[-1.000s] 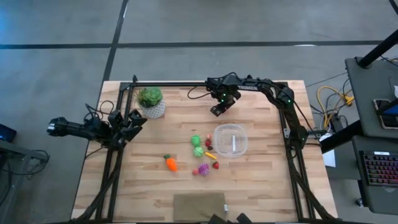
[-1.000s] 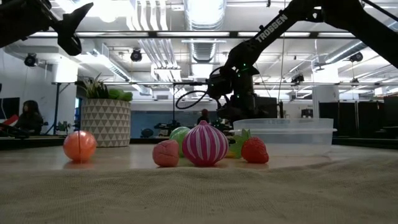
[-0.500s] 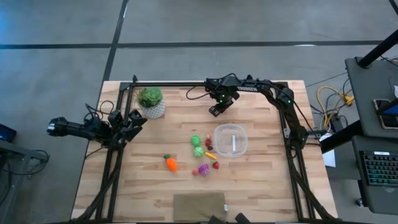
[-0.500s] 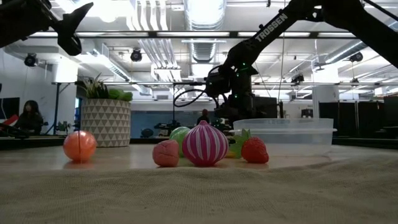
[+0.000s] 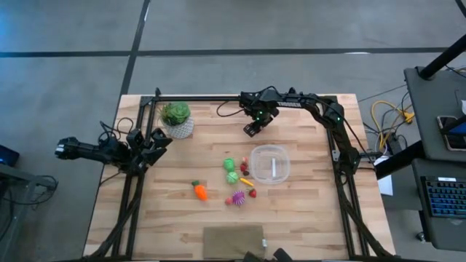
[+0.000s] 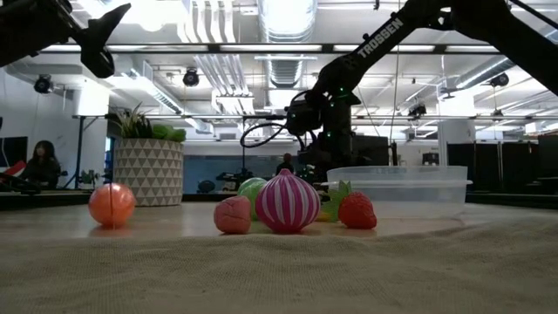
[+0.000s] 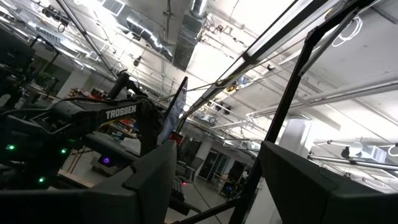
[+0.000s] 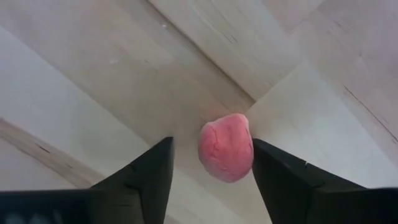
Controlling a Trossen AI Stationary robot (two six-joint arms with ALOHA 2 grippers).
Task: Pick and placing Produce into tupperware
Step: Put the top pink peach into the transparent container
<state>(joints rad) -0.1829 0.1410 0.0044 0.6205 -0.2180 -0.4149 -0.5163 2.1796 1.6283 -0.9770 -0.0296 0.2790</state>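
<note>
The right gripper [image 8: 211,165], beyond the tupperware [image 5: 270,163], stands spread around a pink piece [image 8: 226,147], one finger touching it.

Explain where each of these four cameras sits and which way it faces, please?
High view: overhead, facing straight down on the wooden table, both arms.
Low view: tabletop height, facing level past toy produce; arms overhead.
Left wrist view: on the left arm, facing the ceiling; two dark fingers.
Right wrist view: facing down at a pink lumpy piece between open fingers.
High and low share the round clear plastic container.
</note>
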